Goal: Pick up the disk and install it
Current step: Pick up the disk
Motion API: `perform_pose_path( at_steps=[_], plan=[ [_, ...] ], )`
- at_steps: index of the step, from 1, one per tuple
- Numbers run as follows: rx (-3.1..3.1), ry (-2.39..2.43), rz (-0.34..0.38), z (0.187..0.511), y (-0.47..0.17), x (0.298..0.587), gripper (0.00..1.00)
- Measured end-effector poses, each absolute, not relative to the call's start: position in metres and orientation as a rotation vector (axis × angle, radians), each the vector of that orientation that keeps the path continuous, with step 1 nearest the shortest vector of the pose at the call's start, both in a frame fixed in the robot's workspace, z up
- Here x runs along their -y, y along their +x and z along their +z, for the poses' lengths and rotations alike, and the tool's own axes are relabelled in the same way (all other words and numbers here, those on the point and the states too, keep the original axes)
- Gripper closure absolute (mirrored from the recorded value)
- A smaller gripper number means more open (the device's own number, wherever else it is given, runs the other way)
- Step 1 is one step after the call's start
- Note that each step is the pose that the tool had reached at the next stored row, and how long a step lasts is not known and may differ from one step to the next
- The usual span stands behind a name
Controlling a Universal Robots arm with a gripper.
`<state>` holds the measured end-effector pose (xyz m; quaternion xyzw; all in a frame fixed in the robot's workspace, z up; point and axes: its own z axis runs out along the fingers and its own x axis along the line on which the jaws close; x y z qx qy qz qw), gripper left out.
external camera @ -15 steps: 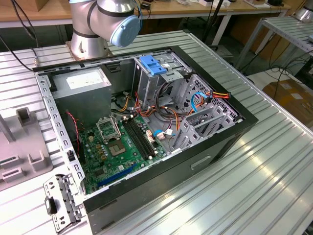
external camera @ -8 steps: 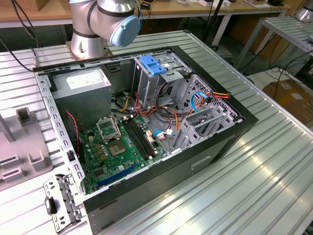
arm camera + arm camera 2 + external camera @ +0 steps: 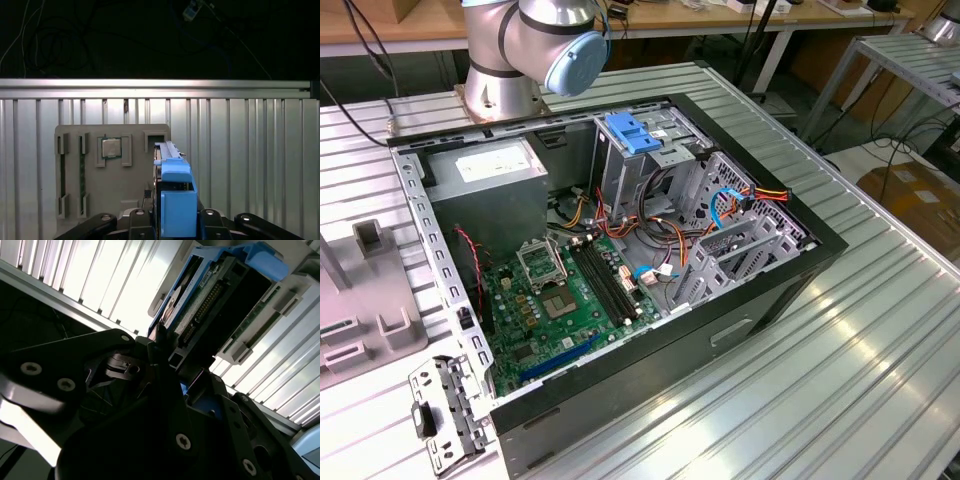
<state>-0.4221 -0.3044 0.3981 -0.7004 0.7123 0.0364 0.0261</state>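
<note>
Ribbed aluminium desk (image 3: 260, 150), dark floor beyond. Item: the disk (image 3: 174, 165), clamped on edge in the end effector (image 3: 176, 222), over the grey fixture tray (image 3: 90, 200). Hazard: the grip is on the slim carrier sides, so a slip or tilt could drop it. Appearance: blue plastic carrier, circuit board and connector pins exposed.

The exterior view looks down at a slant from well above the desk (image 3: 840, 380) onto the open computer case (image 3: 740, 320). Both wrist views sit close behind the end effector (image 3: 165, 357) — the first faces straight along it at the desk, the second slants across its dark links — and share the disk (image 3: 210, 295) just ahead of it.
</note>
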Motion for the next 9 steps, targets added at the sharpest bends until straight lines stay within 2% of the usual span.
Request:
perform_pose_path(
  at_steps=[9],
  plan=[
    [-2.201, -2.164, 0.113, 0.4003, -0.4221, 0.3044, 0.63]
  ],
)
